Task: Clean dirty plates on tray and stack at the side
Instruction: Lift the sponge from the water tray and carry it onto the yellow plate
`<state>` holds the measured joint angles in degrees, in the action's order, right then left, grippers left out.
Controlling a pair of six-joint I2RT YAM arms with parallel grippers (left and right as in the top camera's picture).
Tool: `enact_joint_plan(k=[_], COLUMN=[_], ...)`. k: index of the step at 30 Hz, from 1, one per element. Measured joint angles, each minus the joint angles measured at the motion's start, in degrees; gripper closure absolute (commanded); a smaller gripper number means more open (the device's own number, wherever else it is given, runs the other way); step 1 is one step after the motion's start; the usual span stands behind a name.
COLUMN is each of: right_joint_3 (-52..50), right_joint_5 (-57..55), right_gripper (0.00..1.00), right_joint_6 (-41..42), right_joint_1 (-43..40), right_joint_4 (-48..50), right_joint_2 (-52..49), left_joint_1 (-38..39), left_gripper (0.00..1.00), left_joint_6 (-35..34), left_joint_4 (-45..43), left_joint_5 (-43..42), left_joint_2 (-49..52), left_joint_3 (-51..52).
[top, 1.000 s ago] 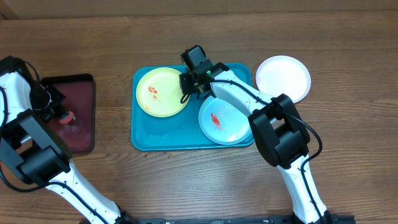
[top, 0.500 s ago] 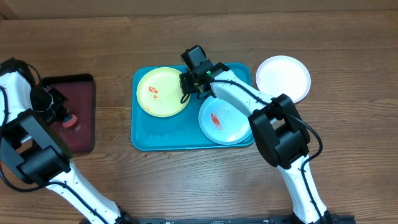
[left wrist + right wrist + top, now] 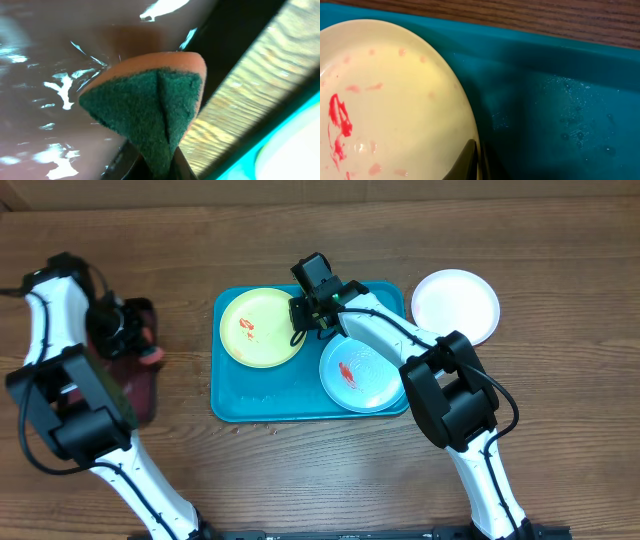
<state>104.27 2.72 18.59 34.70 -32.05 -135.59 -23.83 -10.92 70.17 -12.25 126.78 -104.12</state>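
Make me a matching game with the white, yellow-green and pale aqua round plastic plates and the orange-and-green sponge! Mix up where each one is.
Things:
1. white round plastic plate
2. yellow-green round plastic plate
3. pale aqua round plastic plate
4. orange sponge with a green scrubbing side

Places:
A. pinched in the left gripper
B. on the wooden table, outside the turquoise plastic tray, no red smear
C. on the tray, rim pinched by the right gripper
D. on the tray, red smear in its middle, no gripper on it

Pairs: 1-B, 2-C, 3-D, 4-A
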Motion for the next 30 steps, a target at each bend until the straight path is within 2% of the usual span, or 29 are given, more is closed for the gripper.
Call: enact_joint_plan(k=[9, 15, 30], right_joint_3=[0.02, 0.02, 0.02], right_joint_5=[0.48, 0.92, 0.92], right_gripper=[0.96, 0.96, 0.96], right_joint_6=[0.94, 0.98, 1.09], right_joint_1=[0.0, 0.0, 0.0], right_joint_4=[-0.61, -0.72, -0.79], right_joint_2=[0.09, 0.11, 0.11], left_joint_1=[10.58, 15.43, 11.82], left_gripper=[0.96, 0.96, 0.96], left_joint_6=[0.61, -1.07, -2.4], left_joint_4=[-3.19, -3.5, -0.46], left_joint_5=[0.26, 4.66, 8.68], left_joint_2=[-0.13, -0.44, -3.72], left_joint_3=[-0.13, -0.13, -0.2])
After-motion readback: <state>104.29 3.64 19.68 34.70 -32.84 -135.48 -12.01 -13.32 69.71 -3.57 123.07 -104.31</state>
